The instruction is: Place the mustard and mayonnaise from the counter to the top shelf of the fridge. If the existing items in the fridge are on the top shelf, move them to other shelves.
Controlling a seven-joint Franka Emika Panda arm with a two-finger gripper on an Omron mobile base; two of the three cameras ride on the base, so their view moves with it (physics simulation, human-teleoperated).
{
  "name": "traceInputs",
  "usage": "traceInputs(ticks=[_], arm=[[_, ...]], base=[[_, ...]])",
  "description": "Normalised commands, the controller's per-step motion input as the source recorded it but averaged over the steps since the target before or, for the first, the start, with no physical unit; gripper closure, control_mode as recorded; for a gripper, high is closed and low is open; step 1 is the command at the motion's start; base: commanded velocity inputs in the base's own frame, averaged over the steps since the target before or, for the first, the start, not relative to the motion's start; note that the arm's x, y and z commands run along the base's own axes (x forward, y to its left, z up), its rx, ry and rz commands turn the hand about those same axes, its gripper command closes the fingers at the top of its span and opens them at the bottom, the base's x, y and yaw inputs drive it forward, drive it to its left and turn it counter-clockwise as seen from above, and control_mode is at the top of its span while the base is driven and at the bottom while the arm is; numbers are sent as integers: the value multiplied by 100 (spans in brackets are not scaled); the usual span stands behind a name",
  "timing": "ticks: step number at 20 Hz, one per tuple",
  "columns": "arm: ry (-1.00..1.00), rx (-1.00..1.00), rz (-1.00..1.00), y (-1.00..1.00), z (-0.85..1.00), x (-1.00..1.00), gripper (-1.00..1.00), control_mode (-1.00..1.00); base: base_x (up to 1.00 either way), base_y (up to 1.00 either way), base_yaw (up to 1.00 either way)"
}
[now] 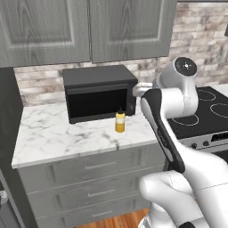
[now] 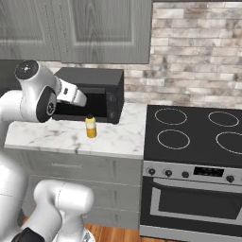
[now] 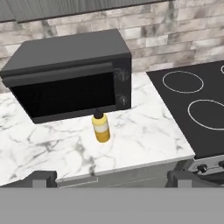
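We're hovering the end effector (image 3: pixel 107 178), released and wide, short of the worktop (image 3: pixel 144 140); mustard (image 3: pixel 101 127) standing upright at 12 o'clock, just before the microwave (image 3: pixel 70 74).

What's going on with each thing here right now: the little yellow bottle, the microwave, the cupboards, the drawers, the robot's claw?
mustard: upright on the counter, cap on, not held
microwave: door shut
upper cabinets: doors shut
drawers: all shut
oven: door shut
gripper: open, empty, short of the mustard
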Motion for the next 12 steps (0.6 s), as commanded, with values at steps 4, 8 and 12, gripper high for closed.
traceInputs(ticks=[4, 8, 12], arm=[[10, 0, 5, 8, -66, 5, -100, -100], [20, 0, 4, 8, -42, 18, -100, -100], [13, -2, 2, 4, -28, 19, -100, -100]], base=[[0, 0, 0], [0, 0, 0], [0, 0, 0]])
